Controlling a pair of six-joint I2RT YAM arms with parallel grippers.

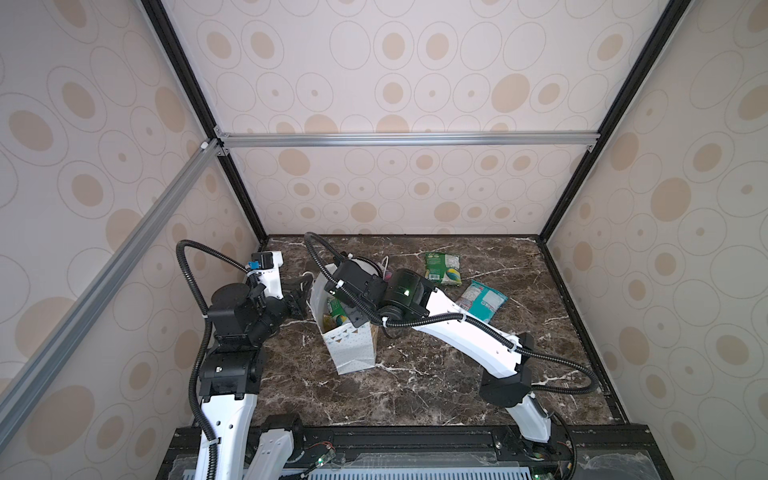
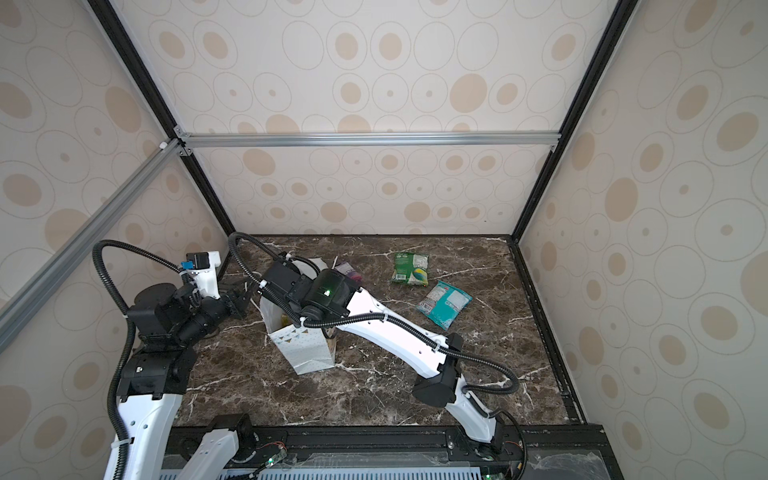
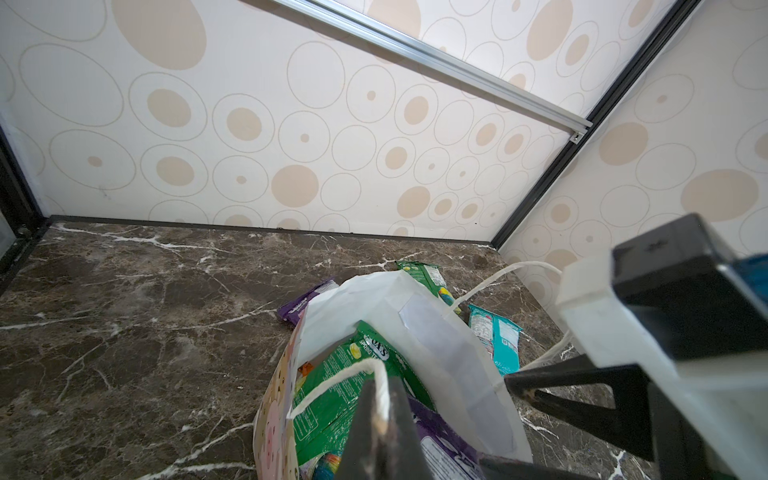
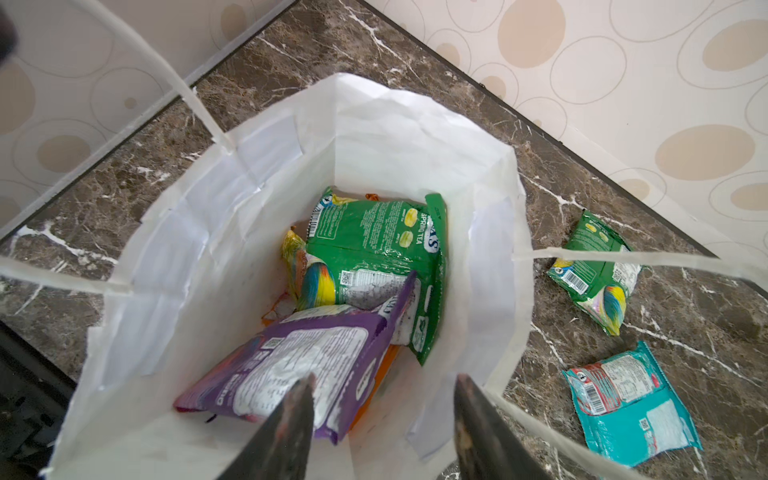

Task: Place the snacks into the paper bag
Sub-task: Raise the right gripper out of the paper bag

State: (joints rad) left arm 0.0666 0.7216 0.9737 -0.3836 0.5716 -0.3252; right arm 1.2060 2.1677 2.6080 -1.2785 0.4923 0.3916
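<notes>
Snacks (image 4: pixel 374 249) partly packed; paper bag (image 1: pixel 353 349) stands on the table (image 1: pixel 415 395).
In a top view, a green packet (image 1: pixel 444 269) and a teal packet (image 1: pixel 484 300) lie beyond the bag. Left wrist: my left gripper (image 3: pixel 380 415) pinches the cord handle (image 3: pixel 332 382). Right wrist: my right gripper (image 4: pixel 384 378) gapes empty above the purple packet (image 4: pixel 299 370) inside.

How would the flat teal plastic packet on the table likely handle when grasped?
The flat teal plastic packet looks thin and crinkled, so probably light and floppy. Its glossy film may slip. Lying flat, it should not roll.
</notes>
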